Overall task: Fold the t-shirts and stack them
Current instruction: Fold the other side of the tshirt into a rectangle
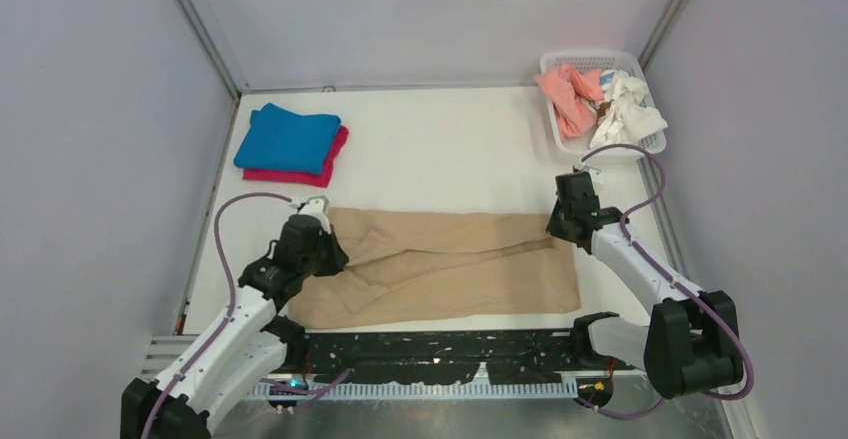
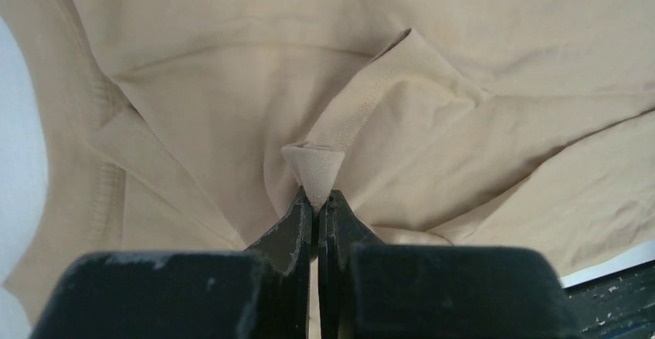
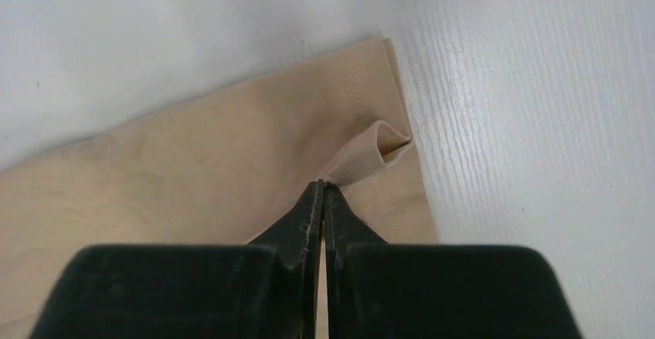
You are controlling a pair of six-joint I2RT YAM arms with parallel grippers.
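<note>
Shirt three of five, I'd guess: the tan t-shirt [image 1: 440, 264] lies spread sideways across the near half of the table [image 1: 450, 149], and both arms have it along the middle. The left gripper [image 2: 317, 200] is clamped tight on a small peak of cloth at the sleeve end, with no gap between the jaws. The right gripper [image 3: 322, 188] is just starting to open on a curled bit of the hem corner at the other end. So the lengthwise fold is made but not yet let go. What comes next probably needs both arms to let go of the cloth (there's already a long crease running across it). For room, the shirt's near edge sits just beside the black rail [image 1: 440, 344] in front of the arm bases, so there's little slack on that side. The hem end lies near the table's right edge, with only a white strip showing past it. Beyond the far edge it's much roomier. The folded blue shirt [image 1: 285, 139] sits on the magenta shirt [image 1: 335, 164] in the far left corner, well apart. The basket [image 1: 600, 59] holding the salmon shirt [image 1: 565, 94] and white shirt [image 1: 625, 109] is tucked into the far right corner.
</note>
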